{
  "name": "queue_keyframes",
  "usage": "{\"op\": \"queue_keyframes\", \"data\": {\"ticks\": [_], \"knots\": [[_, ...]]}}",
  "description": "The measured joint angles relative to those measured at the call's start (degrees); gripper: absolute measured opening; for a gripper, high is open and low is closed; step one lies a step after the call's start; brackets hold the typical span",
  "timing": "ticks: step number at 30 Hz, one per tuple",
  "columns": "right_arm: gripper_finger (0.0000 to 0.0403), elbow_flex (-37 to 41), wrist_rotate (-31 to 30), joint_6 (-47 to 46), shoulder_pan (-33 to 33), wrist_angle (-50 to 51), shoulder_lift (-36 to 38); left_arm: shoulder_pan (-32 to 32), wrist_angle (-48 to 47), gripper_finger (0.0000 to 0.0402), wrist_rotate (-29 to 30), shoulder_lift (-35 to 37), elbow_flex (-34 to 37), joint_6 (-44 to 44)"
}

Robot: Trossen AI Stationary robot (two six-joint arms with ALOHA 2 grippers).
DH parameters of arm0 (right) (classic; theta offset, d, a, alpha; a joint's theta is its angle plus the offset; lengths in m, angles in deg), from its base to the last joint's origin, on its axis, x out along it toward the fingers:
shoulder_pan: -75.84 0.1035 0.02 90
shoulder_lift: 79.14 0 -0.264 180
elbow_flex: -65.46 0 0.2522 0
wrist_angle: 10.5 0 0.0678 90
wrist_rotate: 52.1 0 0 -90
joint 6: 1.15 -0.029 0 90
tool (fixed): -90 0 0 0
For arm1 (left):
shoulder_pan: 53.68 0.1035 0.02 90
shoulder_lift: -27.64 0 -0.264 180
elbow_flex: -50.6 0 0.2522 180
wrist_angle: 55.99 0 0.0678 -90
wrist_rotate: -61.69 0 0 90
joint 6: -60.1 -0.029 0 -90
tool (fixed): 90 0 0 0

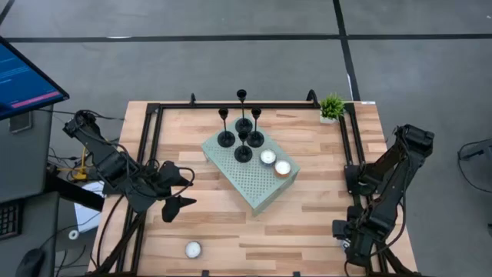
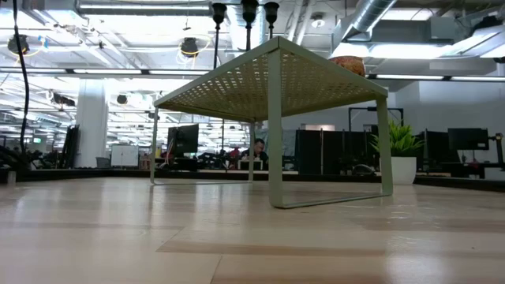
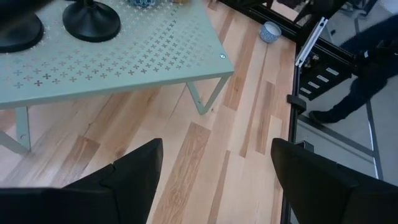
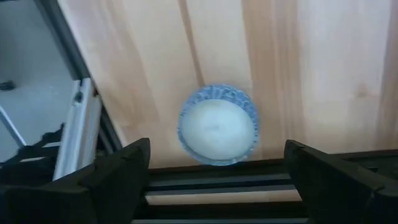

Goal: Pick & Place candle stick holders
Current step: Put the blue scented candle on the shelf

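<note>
Holders: four matte black candle stick holders, all standing upright on the perforated green riser (image 1: 254, 185) at table centre, clustered at its 11 o'clock corner. Left to right in the high view: holder 1 (image 1: 225, 138), holder 2 (image 1: 243, 153), holder 3 (image 1: 243, 123), holder 4 (image 1: 255, 138). Bases sit close, some apparently touching; none tipped.

Two tealights (image 1: 275, 162) rest on the same riser just toward 4 o'clock of the cluster. One more tealight (image 1: 192, 249) lies on the table at 7 o'clock. Plant (image 1: 332, 107) at 1 o'clock.

Left gripper (image 1: 178, 191) hovers at 9 o'clock of the riser, apart from it, jaws wide, nothing between them. Left wrist view shows two disc bases (image 3: 92, 20) on the riser top ahead of the fingers.

Right gripper (image 1: 346, 238) is low at 4 o'clock by the table rail, jaws wide, empty. Its wrist view looks down on a blue-rimmed tealight (image 4: 217, 124) lying on the wood, apart from both fingers.

Handling judgement: holders look rigid, probably metal; light overall, weight low in the disc. Tall thin stem makes them tippy under side push. Matte finish should give fair friction. Best hold: pinch stem at mid-height or lower, lift straight up. Crowded bases mean a neighbour could be knocked; take an outer one first.
</note>
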State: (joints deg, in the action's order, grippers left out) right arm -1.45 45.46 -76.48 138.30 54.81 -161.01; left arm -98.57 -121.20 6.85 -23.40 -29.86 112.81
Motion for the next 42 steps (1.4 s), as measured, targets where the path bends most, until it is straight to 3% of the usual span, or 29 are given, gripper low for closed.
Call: {"op": "queue_keyframes", "data": {"ticks": [20, 33, 42], "knots": [[0.0359, 9.34, -0.15, -4.31, 0.36, -13.04, -0.01, 0.0, 0.03, 0.03, 0.61, 0.0, 0.0, -0.01], [0.0357, 8.89, 4.27, -7.51, 3.43, -19.29, -9.9, 0.0, 0.03, 0.03, 0.39, 0.32, -0.02, -0.4], [0.0277, 6.59, 2.97, -6.43, 3.35, -16.24, -10.81, 0.0, 0.03, 0.03, 0.41, 1.6, -0.05, -1.34]]}}
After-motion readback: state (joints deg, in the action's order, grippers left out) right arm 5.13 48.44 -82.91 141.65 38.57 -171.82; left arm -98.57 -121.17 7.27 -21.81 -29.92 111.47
